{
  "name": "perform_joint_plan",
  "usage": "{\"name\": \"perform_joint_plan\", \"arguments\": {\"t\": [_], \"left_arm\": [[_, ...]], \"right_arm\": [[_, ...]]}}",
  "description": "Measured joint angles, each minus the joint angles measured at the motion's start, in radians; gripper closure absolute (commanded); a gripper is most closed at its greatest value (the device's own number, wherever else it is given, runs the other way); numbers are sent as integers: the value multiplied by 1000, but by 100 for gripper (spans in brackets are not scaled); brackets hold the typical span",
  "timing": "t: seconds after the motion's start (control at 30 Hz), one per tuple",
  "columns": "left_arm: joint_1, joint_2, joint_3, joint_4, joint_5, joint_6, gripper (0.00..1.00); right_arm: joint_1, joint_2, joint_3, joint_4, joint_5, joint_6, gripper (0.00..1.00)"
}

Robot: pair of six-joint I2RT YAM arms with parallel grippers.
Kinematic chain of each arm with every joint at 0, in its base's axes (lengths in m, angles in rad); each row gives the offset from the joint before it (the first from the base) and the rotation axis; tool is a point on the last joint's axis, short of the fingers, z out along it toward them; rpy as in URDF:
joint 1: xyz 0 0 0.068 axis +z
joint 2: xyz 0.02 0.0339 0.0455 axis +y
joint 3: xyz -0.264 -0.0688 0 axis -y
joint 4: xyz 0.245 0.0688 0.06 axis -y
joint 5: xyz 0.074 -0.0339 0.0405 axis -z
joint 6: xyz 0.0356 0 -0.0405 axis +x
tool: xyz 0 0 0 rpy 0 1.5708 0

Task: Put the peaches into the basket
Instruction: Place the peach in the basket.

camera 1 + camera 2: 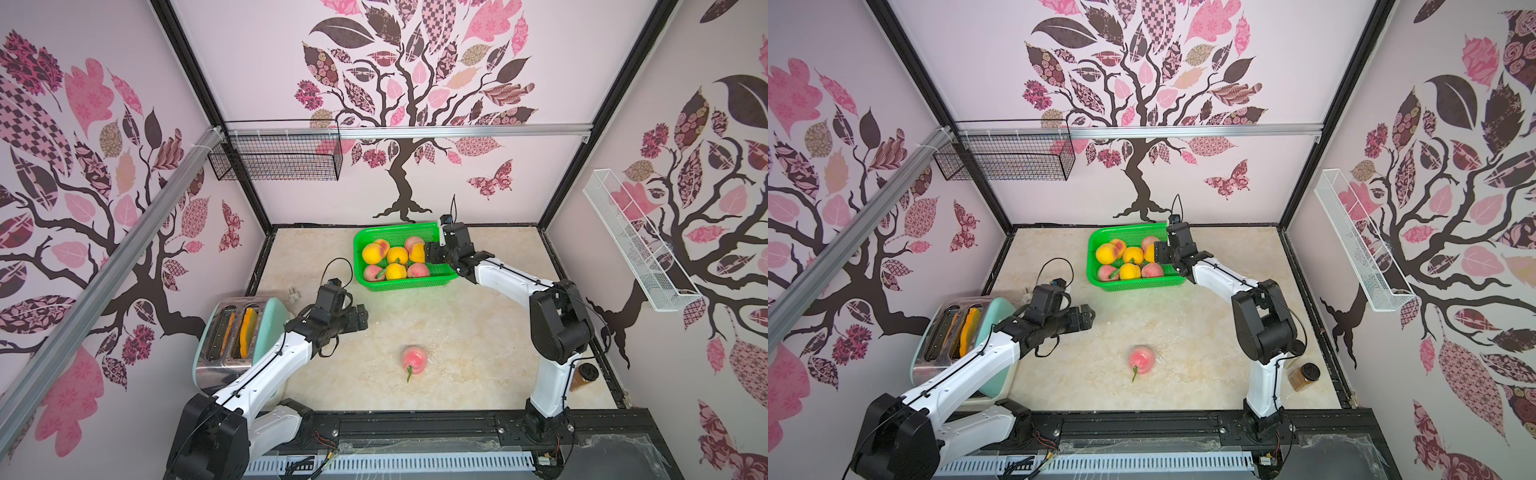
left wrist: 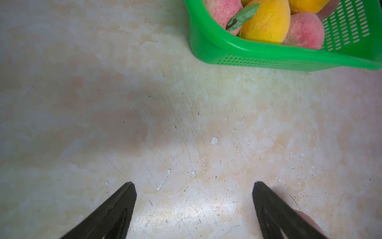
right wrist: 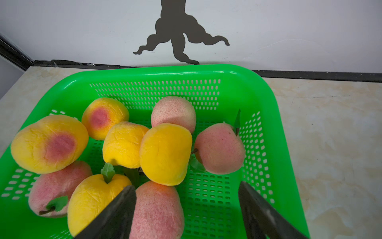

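Marbled beige tabletop [image 1: 478, 332], boxed in by walls with a tree pattern. In both top views the green basket [image 1: 409, 284] sits near the back wall with a heap of peaches [image 1: 397, 255] in it. A lone peach [image 1: 414, 359] lies on the table nearer the front. The right claw [image 1: 428, 252] reaches over the basket's side. The left claw [image 1: 362, 318] hangs over the table near a toaster [image 1: 232, 328].

Left wrist view: the fingers [image 2: 115, 213] are spread wide over bare table, with the basket's corner ahead.

Right wrist view: the jaws stand apart above the heap. A pink peach [image 3: 157, 211] lies against one finger, clear of the other.
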Motion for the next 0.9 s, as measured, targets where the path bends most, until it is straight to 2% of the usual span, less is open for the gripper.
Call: {"name": "perform_joint_plan", "arguments": {"t": [0.2,0.63,0.73,0.9], "left_arm": [[0,22,-29,54,102,5,7],[-5,67,-104,262,401,7,8],[-32,77,-113,279,441,5,9],[-131,100,-108,270,449,13,9]], "right_arm": [[0,-116,-103,-3,-21,8,20],[0,-291,-348,31,-49,63,20],[0,-325,-396,44,-52,71,20],[0,-349,-453,67,-45,71,20]]}}
